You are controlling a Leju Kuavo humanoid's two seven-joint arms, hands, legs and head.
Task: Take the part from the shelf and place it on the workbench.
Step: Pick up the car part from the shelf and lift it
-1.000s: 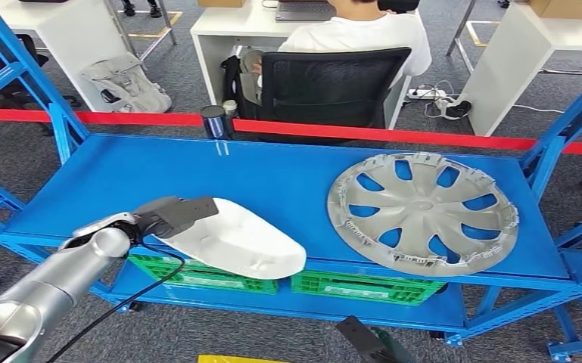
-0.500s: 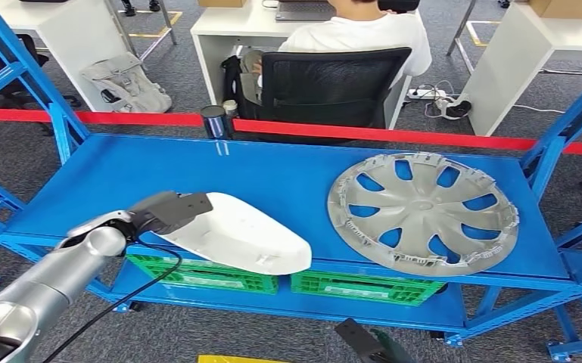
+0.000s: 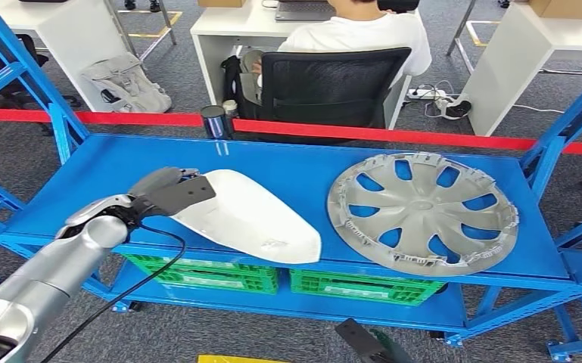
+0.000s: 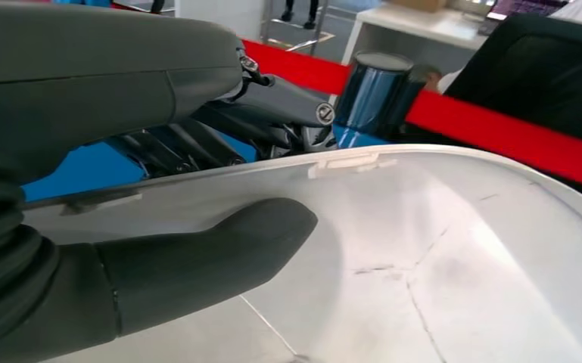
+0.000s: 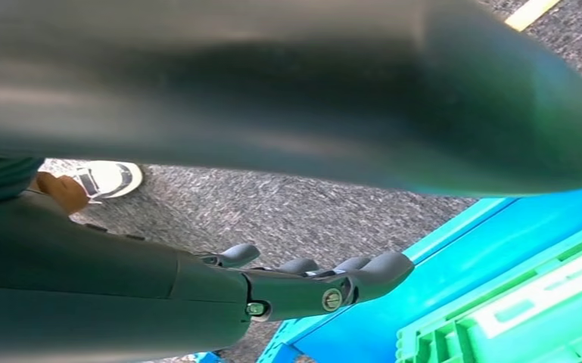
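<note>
A white, shell-shaped plastic part (image 3: pixel 253 219) hangs over the front of the blue workbench top (image 3: pixel 144 174), its tip past the front edge. My left hand (image 3: pixel 168 193) grips its near-left end. In the left wrist view the thick thumb (image 4: pixel 197 253) presses on the part's pale inner face (image 4: pixel 439 265) while the darker fingers (image 4: pixel 272 98) wrap behind its rim. My right hand (image 5: pixel 303 283) hangs low beside the blue frame, fingers extended and close together, holding nothing.
A silver hubcap (image 3: pixel 421 210) lies on the right half of the bench. Green crates (image 3: pixel 356 287) sit on the lower shelf. A red barrier tape (image 3: pixel 378 134) and a dark cylinder (image 3: pixel 213 121) stand at the far edge; a person in an office chair (image 3: pixel 333 83) sits beyond.
My left hand has carried the white part forward and upward, further over the bench top; the part's tip has swung slightly right. The hubcap has not moved.
</note>
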